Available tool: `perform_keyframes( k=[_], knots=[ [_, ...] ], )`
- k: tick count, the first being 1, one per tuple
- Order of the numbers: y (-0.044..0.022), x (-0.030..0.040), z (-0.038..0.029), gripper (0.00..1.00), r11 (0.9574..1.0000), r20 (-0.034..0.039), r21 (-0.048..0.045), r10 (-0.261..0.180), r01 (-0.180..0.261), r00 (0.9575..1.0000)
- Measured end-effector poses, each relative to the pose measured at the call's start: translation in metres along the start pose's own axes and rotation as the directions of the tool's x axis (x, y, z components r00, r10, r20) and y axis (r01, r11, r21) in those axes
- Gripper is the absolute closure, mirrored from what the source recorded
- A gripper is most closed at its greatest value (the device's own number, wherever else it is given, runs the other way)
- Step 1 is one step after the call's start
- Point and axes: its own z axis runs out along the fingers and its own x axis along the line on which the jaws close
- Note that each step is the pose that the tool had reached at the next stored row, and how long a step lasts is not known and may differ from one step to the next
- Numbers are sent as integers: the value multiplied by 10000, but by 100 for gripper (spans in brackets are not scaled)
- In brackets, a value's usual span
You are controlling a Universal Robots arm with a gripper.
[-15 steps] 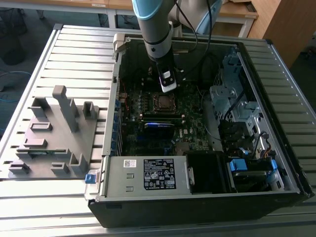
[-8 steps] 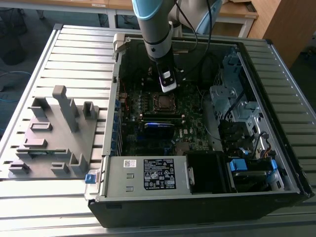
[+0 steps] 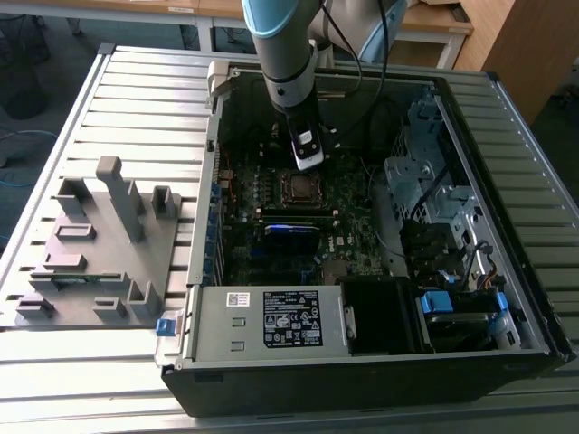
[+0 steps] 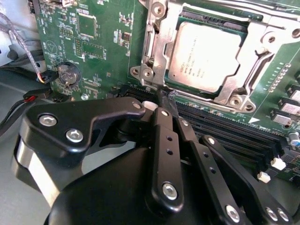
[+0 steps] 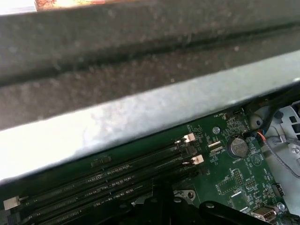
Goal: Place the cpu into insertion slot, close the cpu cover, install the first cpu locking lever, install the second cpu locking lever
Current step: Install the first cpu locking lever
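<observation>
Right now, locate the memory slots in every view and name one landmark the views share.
Exterior view: slots lie just below the cpu.
Second wrist view: slots run alongside the cpu.
First wrist view: slots run along the grey bar, latches toward the coin cell.
Shared landmark: the green board.

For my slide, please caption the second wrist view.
The cpu sits in the insertion slot, cpu cover down around it, hand near the cover's corner.
</observation>
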Motion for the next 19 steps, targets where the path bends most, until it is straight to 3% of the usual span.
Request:
perform_keyframes(
  k=[4,12,19],
  knots=[
    [-3,-1,-1,90,10000,-8,-16,6,-6,10000],
    [-4,-1,-1,90,9998,-68,-198,66,-67,10000],
    [-8,-5,-5,90,9997,-74,-220,70,-71,9999]
  ],
)
